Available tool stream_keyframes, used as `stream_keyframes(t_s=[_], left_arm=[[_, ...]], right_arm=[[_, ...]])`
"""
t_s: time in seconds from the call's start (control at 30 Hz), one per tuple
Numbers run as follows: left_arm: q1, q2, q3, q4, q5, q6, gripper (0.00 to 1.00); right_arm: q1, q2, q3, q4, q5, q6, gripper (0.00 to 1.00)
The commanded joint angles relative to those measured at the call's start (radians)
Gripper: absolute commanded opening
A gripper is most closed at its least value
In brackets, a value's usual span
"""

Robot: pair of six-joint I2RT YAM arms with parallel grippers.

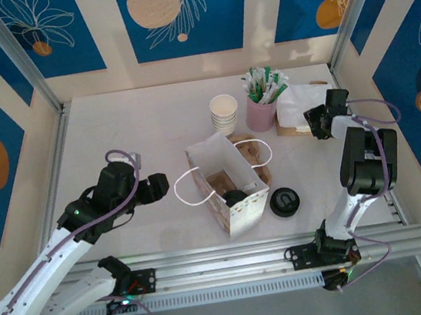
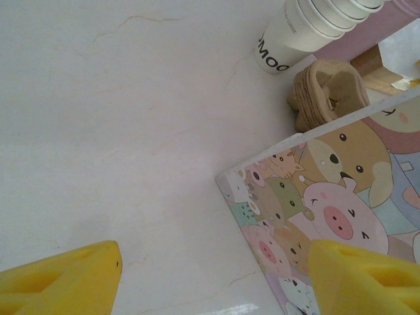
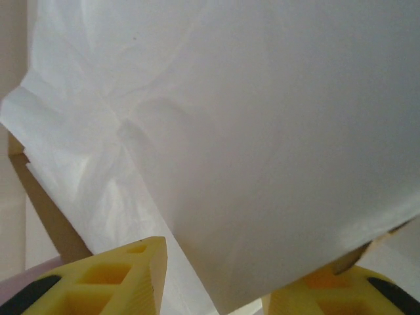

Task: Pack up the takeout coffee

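Note:
A paper bag [image 1: 245,209] printed with cartoon animals stands open mid-table, and a black-lidded coffee cup [image 1: 235,197] sits inside it. My left gripper [image 1: 163,187] hangs open just left of the bag, by its white handle loop. In the left wrist view the bag's printed side [image 2: 328,210] sits in front of the right yellow finger [image 2: 357,279], with bare table between the fingers of the left gripper [image 2: 216,279]. My right gripper [image 1: 317,122] is at the white napkin stack [image 1: 294,106]. Its fingers stand apart astride a napkin [image 3: 262,131] in the right gripper [image 3: 230,279].
A loose black lid [image 1: 285,201] lies right of the bag. Behind the bag are a brown pulp carrier [image 1: 254,152], a stack of white paper cups [image 1: 224,112] and a pink cup of sachets [image 1: 262,110]. Walls close in the back and both sides.

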Motion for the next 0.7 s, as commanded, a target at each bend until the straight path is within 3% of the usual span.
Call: stream_keyframes(t_s=[0.0, 0.67], left_arm=[[-0.008, 0.002, 0.015, 0.015, 0.000, 0.010, 0.75], [-0.008, 0.013, 0.010, 0.024, 0.006, 0.012, 0.75]], right_arm=[[0.006, -0.036, 0.017, 0.033, -0.005, 0.021, 0.42], [0.009, -0.080, 0.071, -0.142, 0.082, -0.035, 0.50]])
